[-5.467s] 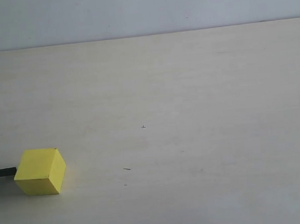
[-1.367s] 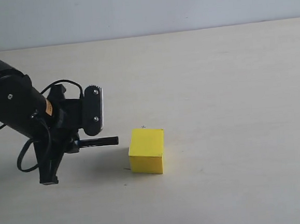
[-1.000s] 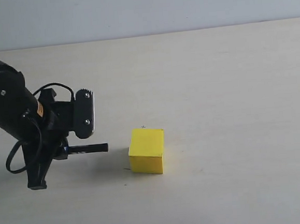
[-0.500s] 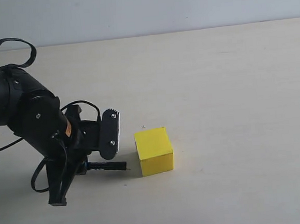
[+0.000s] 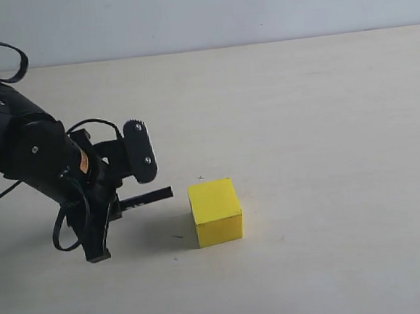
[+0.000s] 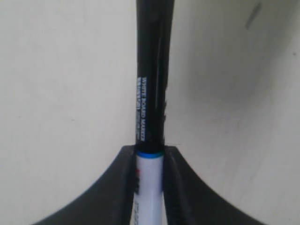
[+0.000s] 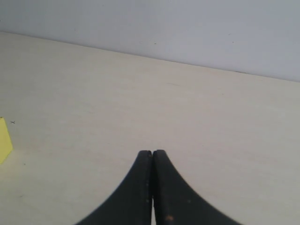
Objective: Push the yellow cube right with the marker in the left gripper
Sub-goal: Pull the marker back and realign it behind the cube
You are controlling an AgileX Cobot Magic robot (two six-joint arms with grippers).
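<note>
The yellow cube [image 5: 216,212] rests on the pale table, a little left of the middle; a sliver of the yellow cube [image 7: 4,139] shows at the edge of the right wrist view. My left gripper [image 5: 116,206] is shut on the marker [image 5: 146,199], whose black cap points right at the cube and ends a short gap from its left face. In the left wrist view the left gripper [image 6: 150,151] clamps the white barrel of the marker [image 6: 152,93]. The right gripper [image 7: 152,152] is shut with nothing in it, and it is outside the exterior view.
The pale table [image 5: 324,133] stretches to the right of the cube and back to a grey wall [image 5: 220,11]. The left arm's bulky black links and cables [image 5: 20,143] fill the left side.
Since 1.4 s ago the cube has shifted slightly right and turned. In the last half second the left gripper has lifted a little.
</note>
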